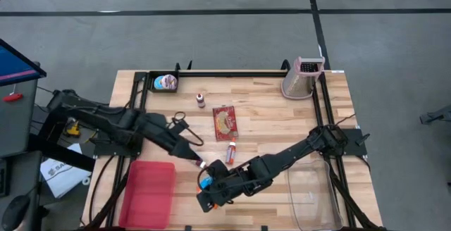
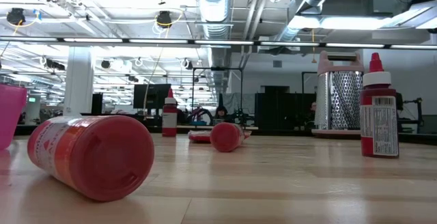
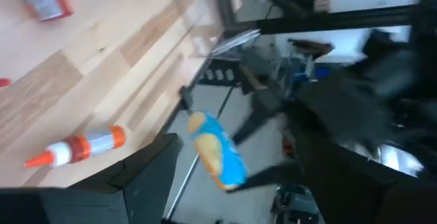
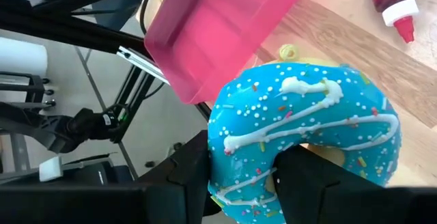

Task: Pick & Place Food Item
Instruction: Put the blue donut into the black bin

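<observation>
A blue-iced doughnut with white drizzle and sprinkles (image 4: 307, 138) hangs above the table's near edge, and my right gripper (image 1: 208, 186) is shut on it. In the high view the doughnut (image 1: 205, 182) shows just right of the pink tray (image 1: 149, 192). My left gripper (image 1: 199, 162) stands open just beyond it on the far-left side. In the left wrist view the doughnut (image 3: 217, 150) shows edge-on ahead of the left gripper (image 3: 252, 197), untouched by it. My right gripper pinches one side of the doughnut's ring (image 4: 239, 173) between its two fingers. One finger (image 4: 186, 173) lies on the outer rim and the other finger (image 4: 311, 179) sits at the hole. The doughnut is lifted clear, its iced face toward the wrist camera.
A clear tub (image 1: 310, 192) sits at the near right. A red packet (image 1: 225, 122), two small sauce bottles (image 1: 230, 152) (image 1: 201, 99), a bowl (image 1: 166, 82) and a grater (image 1: 303, 76) lie farther back. An orange-tipped bottle (image 3: 75, 147) lies near the left gripper.
</observation>
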`<state>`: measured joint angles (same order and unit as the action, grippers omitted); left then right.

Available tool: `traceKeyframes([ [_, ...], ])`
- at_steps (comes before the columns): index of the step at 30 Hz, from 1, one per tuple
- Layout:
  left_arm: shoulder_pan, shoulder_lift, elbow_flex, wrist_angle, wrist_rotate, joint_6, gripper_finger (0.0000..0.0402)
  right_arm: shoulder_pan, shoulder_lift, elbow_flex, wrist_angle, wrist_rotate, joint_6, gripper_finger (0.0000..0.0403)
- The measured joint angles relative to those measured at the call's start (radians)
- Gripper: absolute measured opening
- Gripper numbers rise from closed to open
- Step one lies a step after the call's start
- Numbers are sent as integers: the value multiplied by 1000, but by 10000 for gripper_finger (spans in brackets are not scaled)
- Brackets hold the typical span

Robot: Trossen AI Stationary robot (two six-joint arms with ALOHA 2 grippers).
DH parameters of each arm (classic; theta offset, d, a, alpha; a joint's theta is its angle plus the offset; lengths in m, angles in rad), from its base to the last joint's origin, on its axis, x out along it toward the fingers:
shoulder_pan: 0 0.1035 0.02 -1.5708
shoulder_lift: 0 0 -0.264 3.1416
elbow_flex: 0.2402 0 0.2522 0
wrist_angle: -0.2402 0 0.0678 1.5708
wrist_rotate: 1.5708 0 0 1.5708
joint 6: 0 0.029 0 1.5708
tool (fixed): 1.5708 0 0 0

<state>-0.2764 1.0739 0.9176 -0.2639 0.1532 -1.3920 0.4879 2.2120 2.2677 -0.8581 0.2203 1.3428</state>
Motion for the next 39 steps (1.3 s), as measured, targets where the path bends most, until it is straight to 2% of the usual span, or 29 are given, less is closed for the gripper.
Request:
traceKeyframes([
  [4, 26, 79, -1, 28, 89, 4, 294, 3, 0, 0, -1, 0, -4, 136],
  [10, 39, 173, -1, 182, 225, -1, 294, 3, 0, 0, -11, -11, -8, 136],
  [16, 106, 200, -1, 172, 313, 18, 294, 3, 0, 0, -56, -13, -8, 136],
  [24, 184, 205, -3, 60, 344, 2, 294, -5, 0, 0, -126, -13, -17, 136],
  [39, 205, 205, -137, 316, 385, -246, 294, -103, 0, 0, -129, -21, -154, 136],
])
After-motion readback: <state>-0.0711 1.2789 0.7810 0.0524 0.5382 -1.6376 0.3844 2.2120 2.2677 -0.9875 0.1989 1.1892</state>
